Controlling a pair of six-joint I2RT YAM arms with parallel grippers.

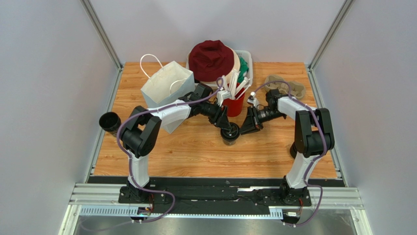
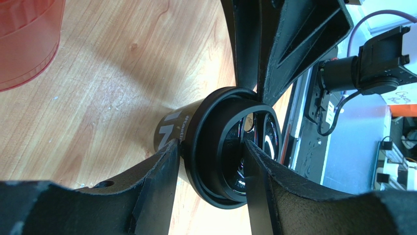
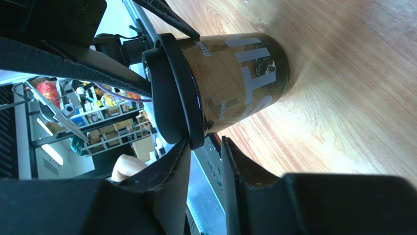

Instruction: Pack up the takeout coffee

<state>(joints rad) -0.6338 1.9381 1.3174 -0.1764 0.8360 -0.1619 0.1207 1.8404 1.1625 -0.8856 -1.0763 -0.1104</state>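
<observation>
The takeout coffee (image 1: 230, 134), a dark brown cup with white lettering and a black lid, stands upright mid-table. It also shows in the left wrist view (image 2: 176, 128) and the right wrist view (image 3: 235, 78). My left gripper (image 1: 226, 125) is shut on it from above: one finger (image 2: 159, 188) sits under the lid rim against the cup wall, and the other (image 2: 262, 183) lies on the lid (image 2: 220, 147) top. My right gripper (image 1: 245, 128) is just right of the cup. Its fingers (image 3: 169, 188) stand a narrow gap apart, tips at the lid rim (image 3: 193, 132), with its edge between them.
A white paper bag (image 1: 166, 84) stands at back left. A red cup (image 1: 235, 104) with utensils is just behind the coffee and shows in the left wrist view (image 2: 24, 39). A maroon hat (image 1: 211, 58) rests on a white basket (image 1: 247, 59). A cardboard carrier (image 1: 286, 86) lies at back right. A black lidless cup (image 1: 110, 121) sits at the left edge.
</observation>
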